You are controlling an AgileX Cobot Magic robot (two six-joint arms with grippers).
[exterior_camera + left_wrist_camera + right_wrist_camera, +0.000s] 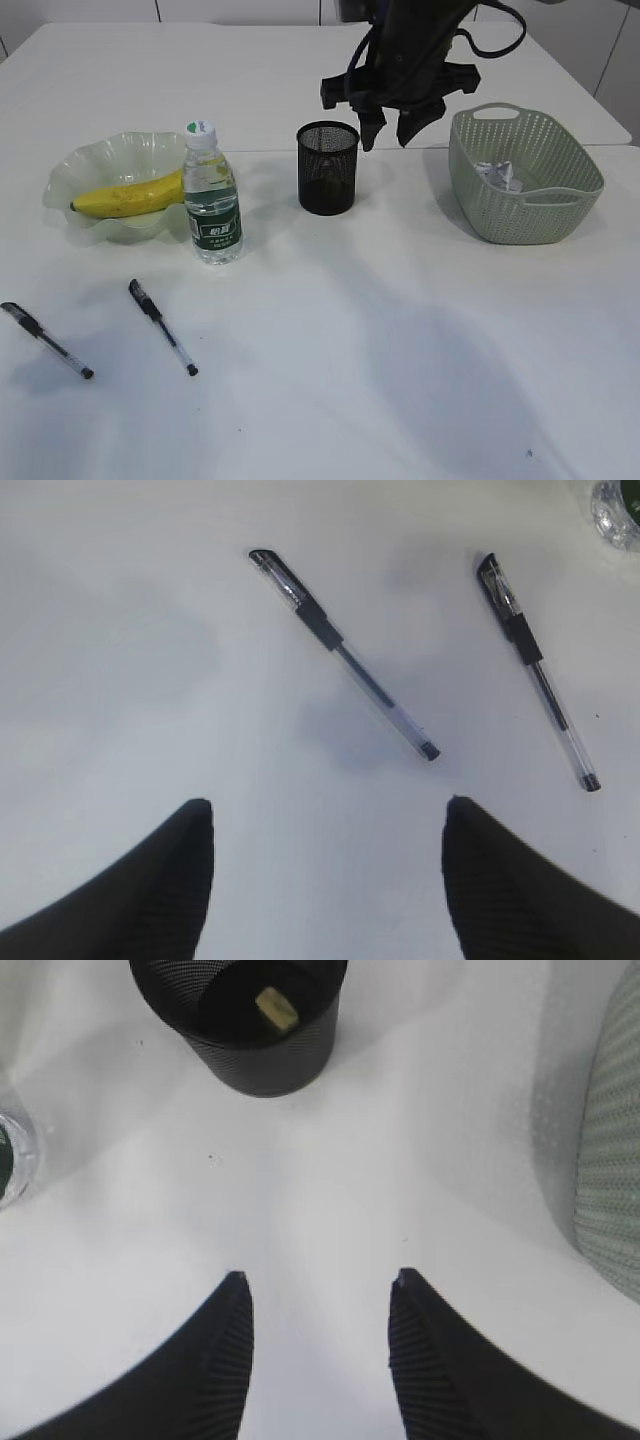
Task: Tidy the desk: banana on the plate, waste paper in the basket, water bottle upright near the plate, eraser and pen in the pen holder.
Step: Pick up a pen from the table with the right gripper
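Observation:
A yellow banana (130,197) lies on the pale scalloped plate (95,160). Beside the plate a water bottle (211,195) stands upright. Two pens (45,340) (162,327) lie on the table at the front left. In the left wrist view both pens (343,652) (537,670) lie ahead of my open, empty left gripper (328,801). The black mesh pen holder (327,168) has a pale eraser (276,1009) inside. Crumpled waste paper (500,175) sits in the grey-green basket (525,175). My right gripper (386,145) (320,1274) hangs open and empty between holder and basket.
The table's far edge runs behind the pen holder. The bottle's base (620,505) shows at the top right of the left wrist view. The basket wall (610,1160) fills the right edge of the right wrist view.

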